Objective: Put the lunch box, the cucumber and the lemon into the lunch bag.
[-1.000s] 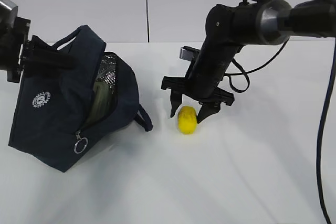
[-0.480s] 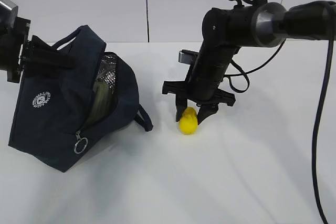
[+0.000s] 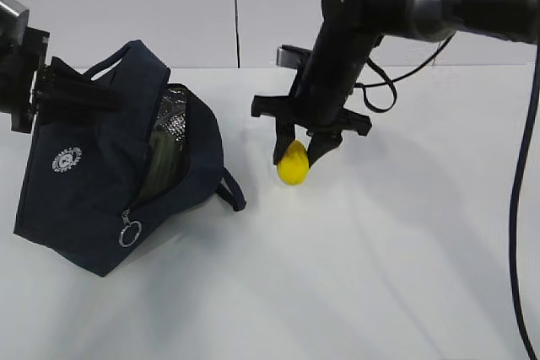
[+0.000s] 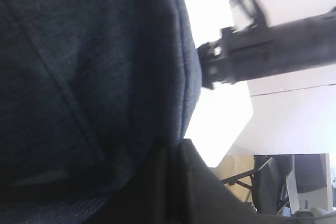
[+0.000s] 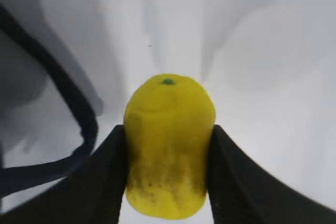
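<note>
Lemon (image 3: pixel 294 163) sits between my right fingers (image 5: pixel 102 174), one on each of its long sides, both pressing the yellow skin; they are about half closed on it and they hold it. In the right wrist view its green stem dot points away from me, past the fingertips, and the white table (image 3: pixel 354 276) is behind it. In the outside view the lemon hangs below the fingertips and its lower end looks a little above its own shadow on the table, but I cannot tell for sure if it is free of the surface.

My left fingers (image 3: pixel 84 93) are shut on the upper back edge of the lunch bag (image 3: pixel 93 183), near the handle (image 3: pixel 118 58), and they keep the bag tilted with its open mouth turned toward my right fingers. The left wrist view shows dark blue cloth very close on its left side and my other arm on its right. Through the opening I see silver lining and something pale green inside, too dim to name. The zipper ring (image 3: pixel 129 232) hangs at the lower end of the opening, and the round white logo (image 3: pixel 66 159) is on the side facing the camera. The bag is well apart from my right fingers, on their left side.
</note>
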